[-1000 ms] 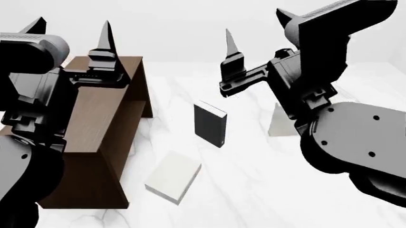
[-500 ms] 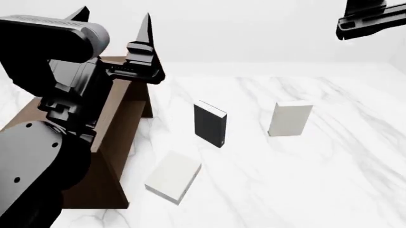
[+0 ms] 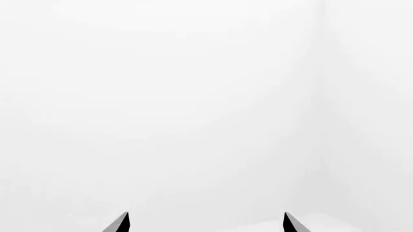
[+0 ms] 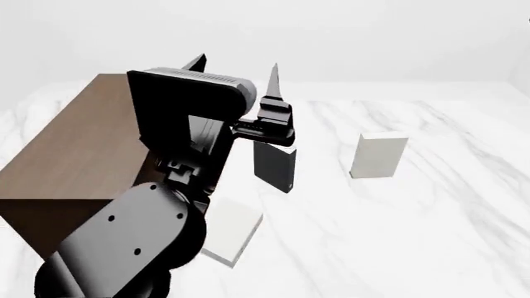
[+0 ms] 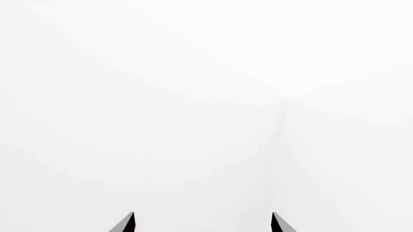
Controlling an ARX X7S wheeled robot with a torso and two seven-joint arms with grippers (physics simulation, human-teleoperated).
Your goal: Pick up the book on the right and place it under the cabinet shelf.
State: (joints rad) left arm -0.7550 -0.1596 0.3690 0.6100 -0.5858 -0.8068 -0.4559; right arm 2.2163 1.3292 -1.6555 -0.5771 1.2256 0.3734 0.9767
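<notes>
Looking across the head view from left to right, the cabinet shelf (image 4: 74, 149) is sitting at about 9 o'clock on the white marble counter (image 4: 431, 205), dark brown wood grain, flat top. The left gripper (image 4: 236, 65) is pointing up in front of it, fingers (image 4: 273, 77) spread with nothing between them, and its big arm is hiding a lot of the middle. A pale grey book (image 4: 232, 233) is lying flat near 6 o'clock, half behind that arm. A black book (image 4: 273, 164) is standing upright at dead centre. The book (image 4: 378, 155) we actually want is standing on end at roughly 3 o'clock, well apart from everything else.

I'm guessing it's a stiff, light hardcover, so it's probably not going to flex, but the smooth plain cover could be slippery. Pinching across the thin thickness near the top edge is looking like the best bet.

The right gripper (image 5: 200, 223) is only showing in its own wrist view, fingers spread, empty, pointing at blank wall. No titles, logos or writing showing anywhere.
</notes>
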